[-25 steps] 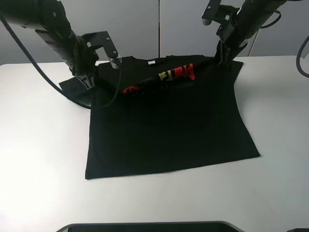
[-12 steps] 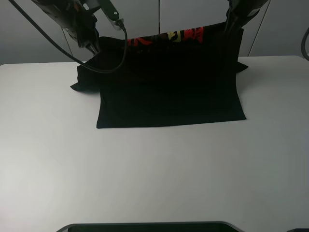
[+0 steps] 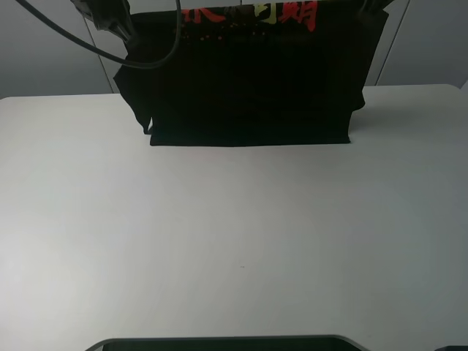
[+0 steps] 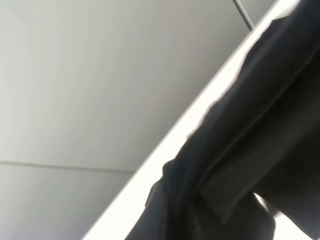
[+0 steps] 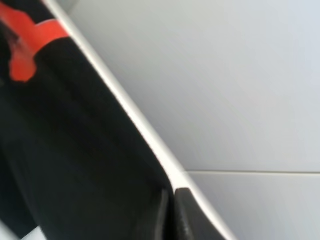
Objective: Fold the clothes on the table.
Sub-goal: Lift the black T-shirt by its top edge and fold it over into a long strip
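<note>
**Desk:** Where is the shirt hanging?

**Photographer:** The black shirt (image 3: 248, 80) is hanging like a curtain, straight down from the left hand (image 3: 110, 14) at its top corner. It is stretching across towards the right hand's side. Its bottom hem is running level, well below the hand, right at the white bench (image 3: 234, 241). Whether the hem is touching the bench, I cannot tell.

**Desk:** And the print?

**Photographer:** The red and yellow lettering (image 3: 252, 11) is showing along the top edge, level with the left hand and between the two hands. One sleeve (image 3: 135, 95) is drooping directly beneath the left hand, and a black cable (image 3: 139, 62) is looping in front of it.

**Desk:** Are the hands gripping?

**Photographer:** Yes, both are gripping the shirt. The left hand's jaws are showing near the top of the frame, and the right hand is at the far top corner. Both wrist cameras are showing black cloth close up, the right one also some red print, with a strip of bench and grey wall (image 4: 100, 75) behind.
</note>
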`<action>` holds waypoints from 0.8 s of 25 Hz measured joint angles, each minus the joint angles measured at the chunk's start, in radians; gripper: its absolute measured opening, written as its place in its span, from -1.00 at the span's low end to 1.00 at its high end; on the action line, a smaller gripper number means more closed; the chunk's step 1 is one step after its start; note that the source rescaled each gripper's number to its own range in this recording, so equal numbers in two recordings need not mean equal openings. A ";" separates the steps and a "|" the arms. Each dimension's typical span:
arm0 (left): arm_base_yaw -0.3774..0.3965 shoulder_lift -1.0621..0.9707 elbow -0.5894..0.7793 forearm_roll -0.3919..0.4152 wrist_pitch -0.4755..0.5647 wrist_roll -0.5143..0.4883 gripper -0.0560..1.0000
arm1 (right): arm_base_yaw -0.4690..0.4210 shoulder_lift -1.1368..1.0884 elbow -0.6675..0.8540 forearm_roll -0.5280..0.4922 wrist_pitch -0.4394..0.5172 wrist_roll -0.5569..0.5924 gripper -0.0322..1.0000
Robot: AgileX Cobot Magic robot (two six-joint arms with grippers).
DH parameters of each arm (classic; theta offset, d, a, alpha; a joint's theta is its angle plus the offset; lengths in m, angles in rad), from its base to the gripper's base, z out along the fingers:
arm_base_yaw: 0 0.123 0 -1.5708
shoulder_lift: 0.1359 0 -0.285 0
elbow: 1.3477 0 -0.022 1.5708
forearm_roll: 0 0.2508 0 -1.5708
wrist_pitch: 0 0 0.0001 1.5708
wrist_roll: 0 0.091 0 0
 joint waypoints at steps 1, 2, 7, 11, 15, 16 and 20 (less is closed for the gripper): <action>0.000 -0.013 0.019 -0.012 0.011 0.012 -0.89 | 0.000 -0.004 0.000 0.021 0.034 -0.014 -0.94; -0.002 -0.028 0.045 -0.024 0.017 0.022 -0.89 | 0.000 -0.012 0.000 0.046 0.065 -0.029 -0.94; -0.010 -0.136 0.181 -0.035 0.030 0.034 -0.89 | 0.000 -0.089 0.036 0.144 0.151 -0.106 -0.94; -0.012 -0.234 0.277 -0.052 0.034 0.048 -0.89 | 0.000 -0.178 0.137 0.241 0.210 -0.167 -0.94; -0.020 -0.313 0.367 -0.094 0.068 0.056 -0.89 | 0.000 -0.264 0.272 0.311 0.246 -0.199 -0.94; -0.023 -0.325 0.384 -0.104 0.076 0.056 -0.89 | 0.000 -0.282 0.307 0.328 0.257 -0.209 -0.94; -0.045 -0.370 0.468 -0.164 0.092 0.075 -0.89 | 0.000 -0.359 0.426 0.401 0.295 -0.230 -0.94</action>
